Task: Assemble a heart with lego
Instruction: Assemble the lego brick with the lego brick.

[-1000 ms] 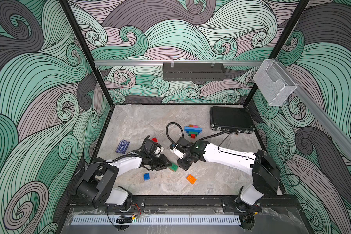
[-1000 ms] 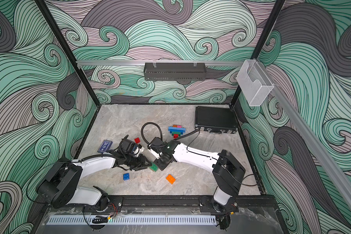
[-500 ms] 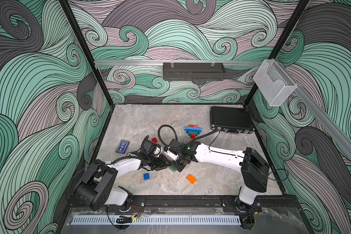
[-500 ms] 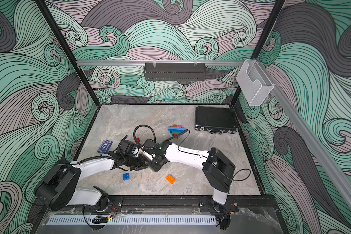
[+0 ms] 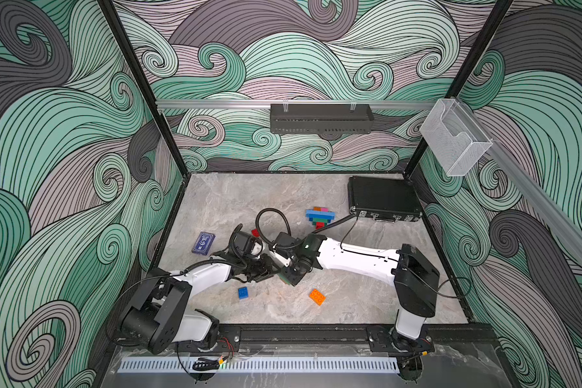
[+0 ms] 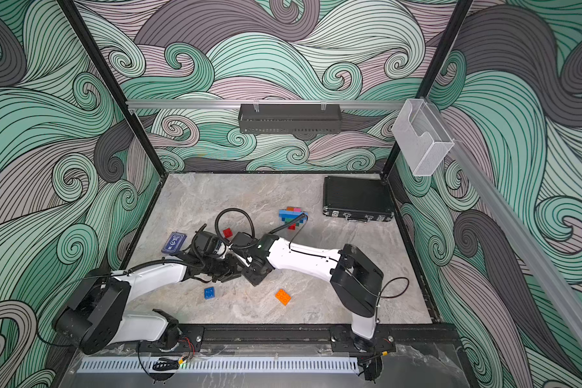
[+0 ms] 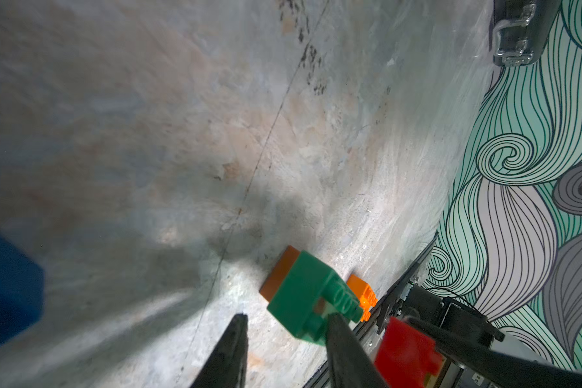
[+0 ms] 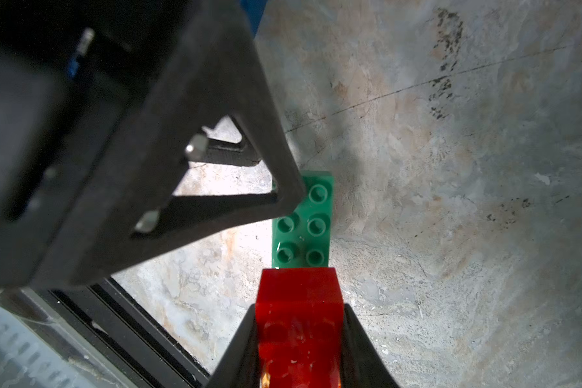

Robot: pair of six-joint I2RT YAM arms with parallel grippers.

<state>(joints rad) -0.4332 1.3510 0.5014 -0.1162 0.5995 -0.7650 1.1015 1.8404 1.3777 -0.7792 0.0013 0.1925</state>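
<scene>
In both top views the left gripper [image 5: 270, 269] and right gripper [image 5: 291, 278] meet, well apart from the part-built heart [image 5: 320, 216] by the case [image 5: 383, 200]; a blue brick [image 5: 243, 293] and an orange brick [image 5: 317, 297] lie loose. In the left wrist view the left fingers [image 7: 231, 352] stand parted, one braced against the green brick [image 7: 303, 295], probably steadying it. In the right wrist view the right gripper pinches a red brick [image 8: 299, 302] just short of the green studs, likely to press it on, but a left finger overhangs one corner.

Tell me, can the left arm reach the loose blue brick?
Probably yes: the blue brick lies alone on bare table, close to the left claw, with nothing over it or between them.
</scene>
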